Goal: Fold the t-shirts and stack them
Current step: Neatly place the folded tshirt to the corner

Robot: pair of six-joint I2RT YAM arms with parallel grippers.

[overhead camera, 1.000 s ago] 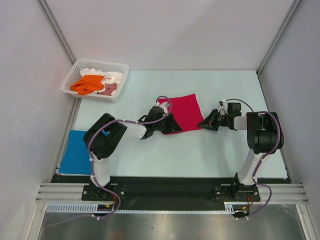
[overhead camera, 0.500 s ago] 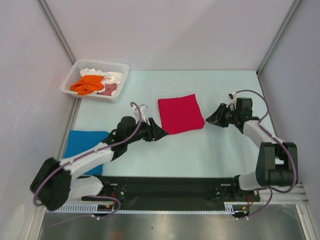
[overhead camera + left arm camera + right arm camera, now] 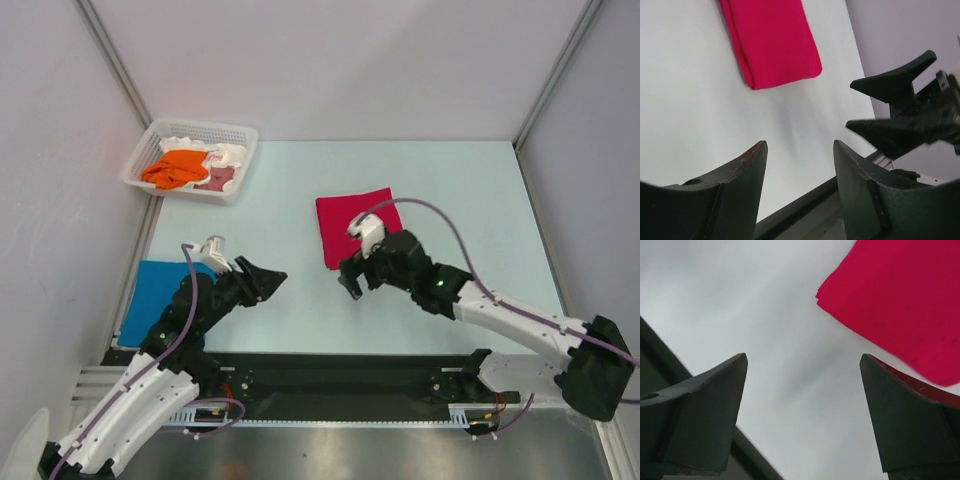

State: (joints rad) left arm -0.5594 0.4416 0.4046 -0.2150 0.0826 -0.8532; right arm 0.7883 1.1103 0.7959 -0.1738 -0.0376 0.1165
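**Both claws empty, red shirt folded mid-table**

Containers: one white lattice basket (image 3: 236,160) in the far-left corner. Inside, near to far: a dusty-pink shirt (image 3: 218,179), an orange shirt (image 3: 176,168) and a white shirt (image 3: 230,153), all crumpled.

Shirts vs claws: the blue shirt (image 3: 152,300) lies flat at the near-left table (image 3: 460,190) edge, behind my left claw (image 3: 272,281), which is parted moderately and holds nothing. My right claw (image 3: 348,281) gapes wide and empty, facing the left one. The folded red shirt (image 3: 340,220) lies just beyond it; its near-left corner shows past my right finger (image 3: 900,410).

Hidden: my right arm covers the red shirt's near-right part and my left arm overlaps the blue shirt's right edge. Neither claw touches the table.
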